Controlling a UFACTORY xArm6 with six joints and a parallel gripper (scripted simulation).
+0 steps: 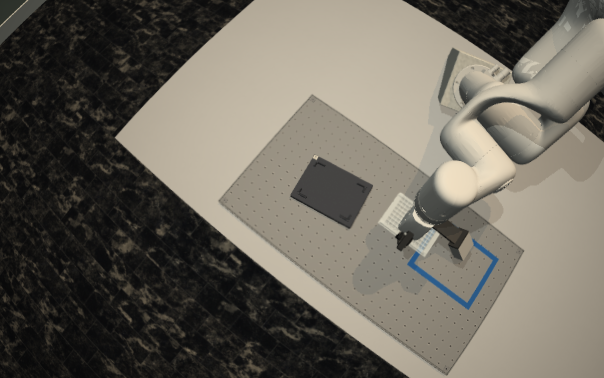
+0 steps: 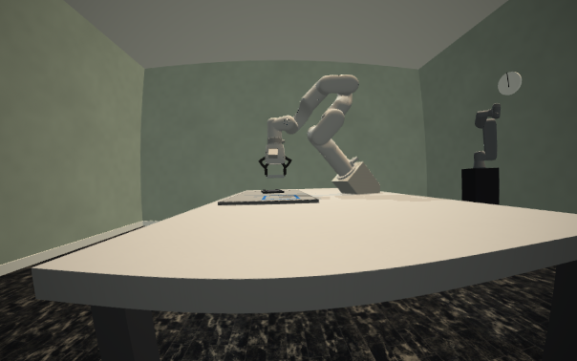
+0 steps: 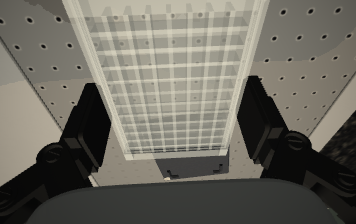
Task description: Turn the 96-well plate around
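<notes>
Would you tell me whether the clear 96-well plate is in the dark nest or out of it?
Out. The clear 96-well plate hangs clamped in the black pincer, above the perforated deck; the dark rectangular nest lies bare.

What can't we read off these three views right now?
- Cut corner of the well plate: top view, the arm's wrist covers half the plate; wrist view crops its far end.
- A1 mark on nest N1: too small to read.
- Height over taped outline B1: exterior view too distant.
- Claw pad contact: plate rim hides it.
</notes>
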